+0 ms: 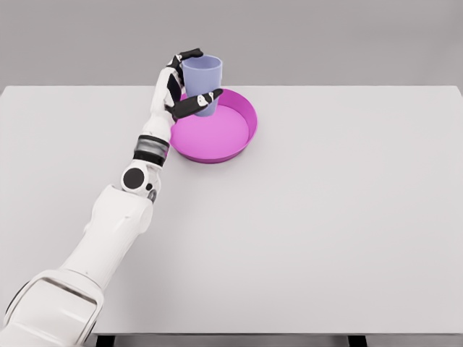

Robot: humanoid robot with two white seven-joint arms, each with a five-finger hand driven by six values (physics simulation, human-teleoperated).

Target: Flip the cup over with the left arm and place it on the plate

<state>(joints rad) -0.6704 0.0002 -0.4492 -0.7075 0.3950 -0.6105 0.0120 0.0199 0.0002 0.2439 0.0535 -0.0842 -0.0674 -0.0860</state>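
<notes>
The robot's left hand (182, 85) is clamped around a pale blue cup (202, 81), black fingers (195, 105) wrapped across its front and another curling at the rim; the cup stands upright, mouth up, over the far left part of the magenta plate (242, 137); whether its base touches the plate's floor or hangs just above cannot be told from the head view. The plate sits on the white table (325, 217), toward its far edge; the white forearm reaches in from the plate's near left; the right arm is out of view. The flip looks done and the placing step is in hand; to finish it well, the cup should go straight down and stay level, settling flat on the plate's floor clear of the raised rim; the fingers ought to spread only once the base bears fully, and the hand should back away to the plate's left without brushing the cup's wall, since a light cup may tip easily.
</notes>
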